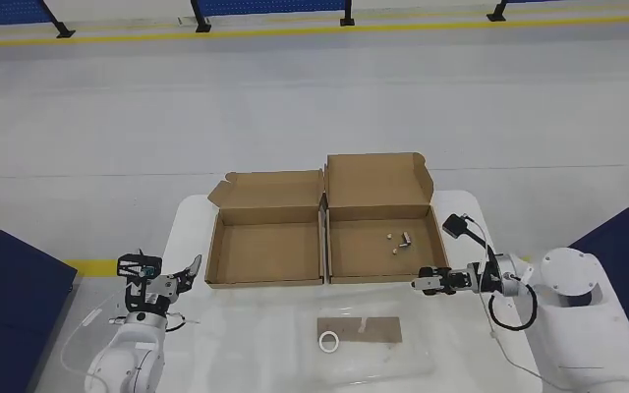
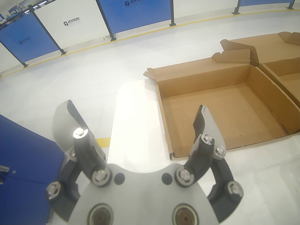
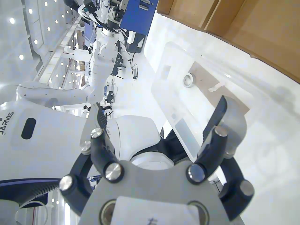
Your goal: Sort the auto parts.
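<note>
Top view puts the clear bag [image 1: 383, 359] nearest the robot, on the counter [image 1: 246, 314], with a brown card sheet [image 1: 364, 329] and a white ring [image 1: 328, 341] at the card's corner. I cannot tell whether the film covers the ring. I judge the ring to be the next pick. The right hand [image 1: 429, 280], fingers spread wide and empty, hangs just beyond the bag by the right box [image 1: 364, 246]. It should descend squarely over the ring and pinch across its rim without snagging film. The left hand [image 1: 165, 270], likewise wide open and empty, sits beside the left box [image 1: 265, 251], whose floor looks bare. Farther off, small parts [image 1: 403, 238] lie in the right box, too small to identify.
</note>
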Tool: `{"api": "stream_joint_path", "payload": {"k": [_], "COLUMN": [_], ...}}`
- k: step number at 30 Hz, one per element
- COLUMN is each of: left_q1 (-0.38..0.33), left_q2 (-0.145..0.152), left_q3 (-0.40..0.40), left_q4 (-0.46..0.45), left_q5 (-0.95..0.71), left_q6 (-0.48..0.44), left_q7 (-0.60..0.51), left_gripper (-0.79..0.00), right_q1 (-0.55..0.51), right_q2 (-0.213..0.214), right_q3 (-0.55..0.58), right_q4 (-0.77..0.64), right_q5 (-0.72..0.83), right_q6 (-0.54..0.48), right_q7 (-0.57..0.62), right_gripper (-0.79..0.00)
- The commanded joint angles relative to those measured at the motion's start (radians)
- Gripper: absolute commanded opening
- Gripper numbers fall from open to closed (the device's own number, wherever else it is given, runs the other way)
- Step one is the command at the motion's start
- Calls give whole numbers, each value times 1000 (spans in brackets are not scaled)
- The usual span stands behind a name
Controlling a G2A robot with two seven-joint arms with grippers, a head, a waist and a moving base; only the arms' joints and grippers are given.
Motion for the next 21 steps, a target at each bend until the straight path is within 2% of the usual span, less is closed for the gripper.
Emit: {"api": "stream_joint_path", "payload": {"k": [1, 18, 20, 21], "left_q1": [0, 0, 6, 17], "left_q2": [0, 0, 2, 5], "left_q3": [0, 0, 17, 26], "left_q4": [0, 0, -22, -44], "left_q5": [0, 0, 28, 13], "left_q6": [0, 0, -56, -126], "left_q7": [0, 0, -25, -58], "left_gripper": [0, 0, 0, 0], "right_q1": [0, 0, 0, 0], "right_q2": [0, 0, 0, 0], "right_q3": [0, 0, 0, 0], "right_q4": [0, 0, 0, 0], "right_q5": [0, 0, 0, 0], "right_q6": [0, 0, 0, 0], "right_q7": [0, 0, 0, 0], "right_gripper": [0, 0, 0, 0]}}
